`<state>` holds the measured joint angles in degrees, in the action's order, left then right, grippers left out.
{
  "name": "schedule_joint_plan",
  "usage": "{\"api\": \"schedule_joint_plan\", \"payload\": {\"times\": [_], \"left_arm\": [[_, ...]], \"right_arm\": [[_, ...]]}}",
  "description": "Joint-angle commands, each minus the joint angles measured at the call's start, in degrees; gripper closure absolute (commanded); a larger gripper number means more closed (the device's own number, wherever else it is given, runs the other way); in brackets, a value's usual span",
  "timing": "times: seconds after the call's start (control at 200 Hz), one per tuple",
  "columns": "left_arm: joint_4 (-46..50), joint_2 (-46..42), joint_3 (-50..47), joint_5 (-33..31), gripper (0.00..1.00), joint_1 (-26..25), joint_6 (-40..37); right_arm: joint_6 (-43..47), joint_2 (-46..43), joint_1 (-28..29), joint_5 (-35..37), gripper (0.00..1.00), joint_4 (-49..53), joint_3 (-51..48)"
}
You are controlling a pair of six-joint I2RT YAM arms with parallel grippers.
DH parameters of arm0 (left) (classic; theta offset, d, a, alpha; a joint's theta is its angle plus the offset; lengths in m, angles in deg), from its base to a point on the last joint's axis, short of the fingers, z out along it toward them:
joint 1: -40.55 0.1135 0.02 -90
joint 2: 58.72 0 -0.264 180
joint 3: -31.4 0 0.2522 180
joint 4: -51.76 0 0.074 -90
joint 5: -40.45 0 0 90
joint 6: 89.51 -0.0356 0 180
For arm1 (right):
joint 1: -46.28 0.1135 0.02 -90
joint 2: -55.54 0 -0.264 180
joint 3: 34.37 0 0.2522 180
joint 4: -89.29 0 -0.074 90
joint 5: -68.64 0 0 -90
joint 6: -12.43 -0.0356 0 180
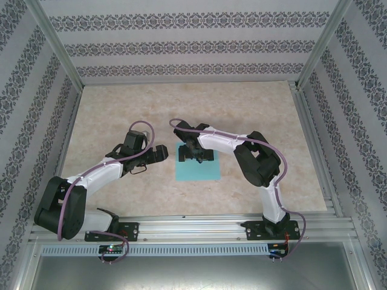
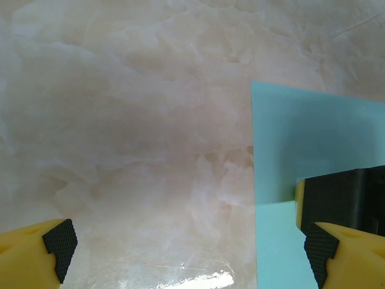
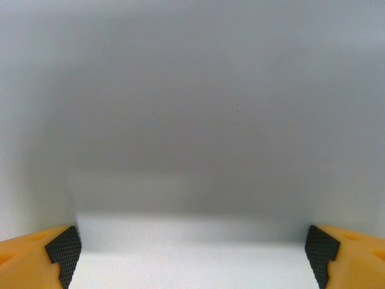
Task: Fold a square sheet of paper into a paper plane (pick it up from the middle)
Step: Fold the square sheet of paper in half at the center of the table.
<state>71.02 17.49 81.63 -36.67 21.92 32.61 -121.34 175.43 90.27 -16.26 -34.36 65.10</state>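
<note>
Finishes I see
Glossy marble-look table [image 2: 120,120]; matt square sheet of paper [image 2: 313,132]; plastic fingers [image 2: 24,256], rough black pads [image 2: 60,244].

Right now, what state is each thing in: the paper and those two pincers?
Thin teal square sheet of paper: lying flat, unfolded, not held.
Left pincer: open, empty, at the sheet's left edge.
Right pincer: open, empty, over the sheet.
</note>
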Motion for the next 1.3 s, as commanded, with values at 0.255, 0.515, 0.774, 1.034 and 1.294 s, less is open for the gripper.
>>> {"api": "schedule_joint_plan", "payload": {"times": [0.255, 0.515, 0.774, 1.034, 1.294], "left_arm": [[-0.6, -1.3, 0.4, -0.1, 0.0, 0.8, -1.1], [-0.3, -1.3, 0.2, -0.4, 0.0, 0.7, -1.3], [0.0, -1.3, 0.5, -0.6, 0.0, 0.8, -1.4], [0.3, -1.5, 0.5, -0.8, 0.0, 0.7, -1.4], [0.4, -1.6, 0.5, -0.8, 0.0, 0.8, -1.4]], "right_arm": [[0.5, -1.9, -0.6, 2.1, 0.02, 3.8, 3.2], [-0.5, 0.4, -1.0, 2.4, 0.02, 3.2, 1.4], [-1.7, 3.1, -1.1, 0.1, 0.03, 0.7, -1.7], [-1.0, 4.0, -1.0, -0.2, 0.04, 0.3, -2.7], [-0.2, 2.8, -1.0, 0.9, 0.08, 1.4, -1.1]]}}
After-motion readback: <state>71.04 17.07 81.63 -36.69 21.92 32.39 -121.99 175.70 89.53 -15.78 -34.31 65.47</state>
